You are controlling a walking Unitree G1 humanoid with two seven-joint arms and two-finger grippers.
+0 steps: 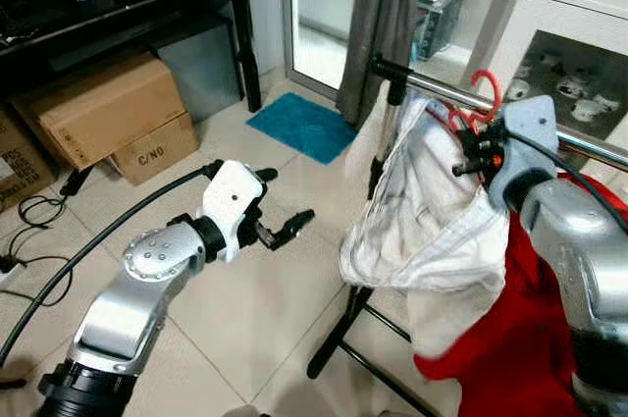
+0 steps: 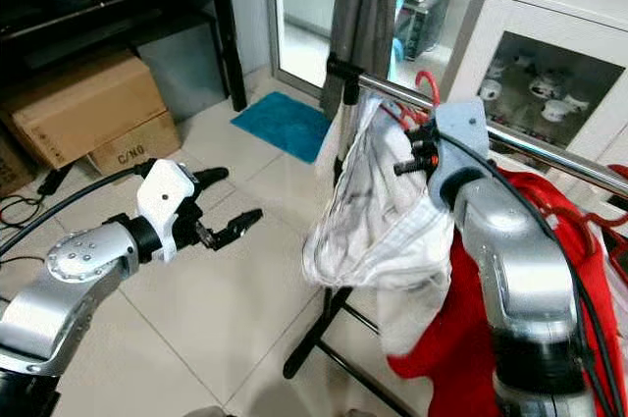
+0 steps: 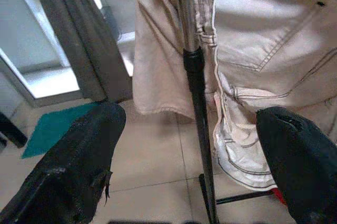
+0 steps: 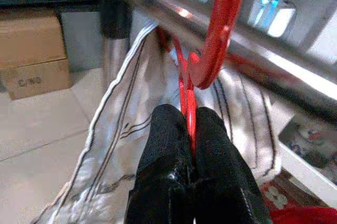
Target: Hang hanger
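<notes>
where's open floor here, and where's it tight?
Free: tiles between the left gripper and rack post, and between mat and boxes. Tight: the rail, where the right gripper pinches the red hanger among clothes.

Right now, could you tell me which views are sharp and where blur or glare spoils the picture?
Eye views: evenly lit and sharp, though daylight washes out the glass door. Left wrist view: white trousers clear, seams and pocket showing, open left gripper fingers soft. Right wrist view: rail blurred with glare; red hanger and right gripper fairly sharp.
</notes>
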